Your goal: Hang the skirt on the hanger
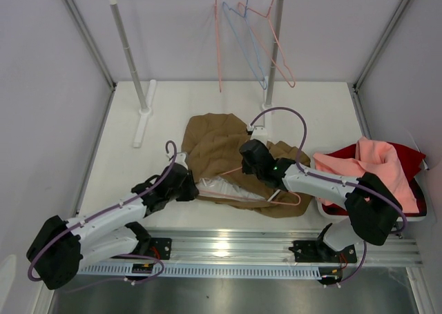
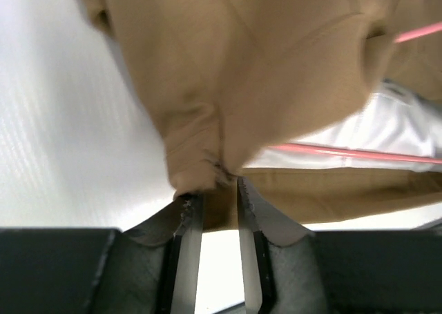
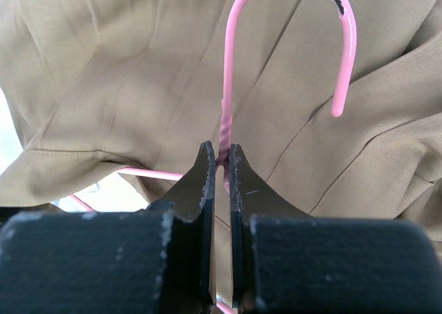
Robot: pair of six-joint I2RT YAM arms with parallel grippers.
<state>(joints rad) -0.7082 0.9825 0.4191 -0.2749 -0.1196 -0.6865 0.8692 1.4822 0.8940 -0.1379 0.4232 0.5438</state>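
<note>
Two tools work: left tool (image 2: 218, 207) is part open at the skirt's edge, right tool (image 3: 221, 168) clamps the hanger (image 3: 226, 86) at its neck, both midway along the counter's (image 1: 124, 155) near edge. The skirt seems soft and floppy, best gathered at the waistband.

Top view. White worktop (image 1: 103, 155) bare at centre left and upper right. Mid-frame blocked: heaped tan-brown pleated cloth skirt (image 1: 217, 145), thin salmon-pink wire hanger (image 3: 225, 86) on its lower right, left arm (image 1: 110, 217) and right arm (image 1: 324, 183) reaching in. Upper centre: white metal rail posts (image 1: 130, 55), pink and blue wire hangers (image 1: 247, 52) hanging between them. Right edge: heap of salmon-pink and dark red cloth (image 1: 373, 165).
</note>
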